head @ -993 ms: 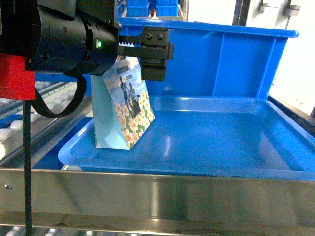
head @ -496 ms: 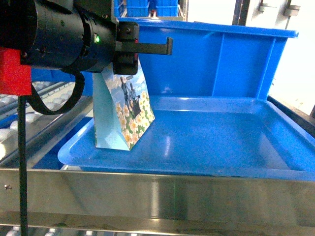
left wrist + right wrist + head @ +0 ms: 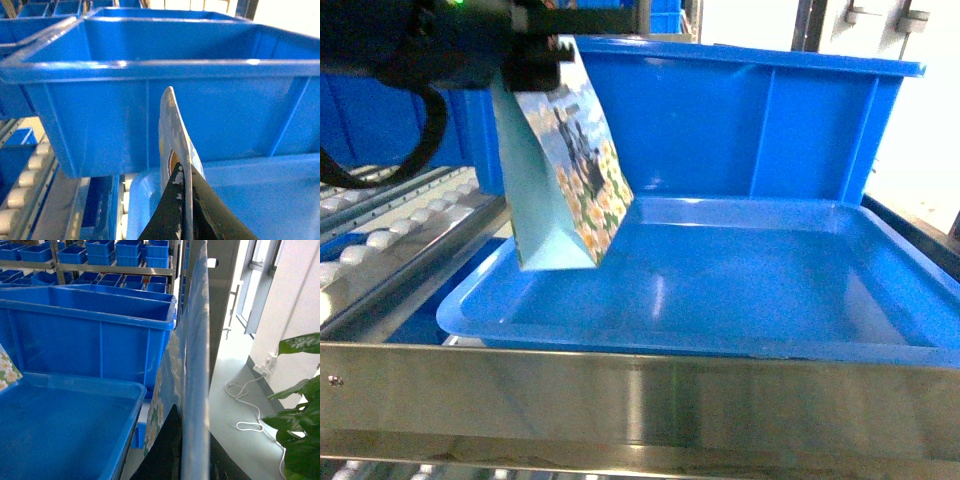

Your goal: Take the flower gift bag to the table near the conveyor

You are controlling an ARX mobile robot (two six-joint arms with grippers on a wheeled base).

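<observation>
The flower gift bag point(image 3: 565, 170), pale teal with a daisy print, hangs tilted just above the left end of the blue tray point(image 3: 740, 300). My left gripper point(image 3: 535, 50) is shut on its top edge at the upper left of the head view. In the left wrist view the black fingers point(image 3: 172, 200) pinch the bag's thin rim point(image 3: 172, 125). My right gripper point(image 3: 195, 437) is shut on another flower-print bag point(image 3: 162, 405), seen edge-on beside the tray's right end. The conveyor's white rollers point(image 3: 400, 225) slope along the left. The table is out of view.
A deep blue bin point(image 3: 770, 120) stands right behind the tray. A steel frame rail point(image 3: 620, 390) crosses the front. Racks of blue bins point(image 3: 115, 252) fill the background. A green plant point(image 3: 300, 415) and a white cable point(image 3: 245, 405) lie on the floor to the right.
My left arm has risen and drawn back toward the upper left. The gift bag has come up off the tray floor with it and now hangs tilted.
</observation>
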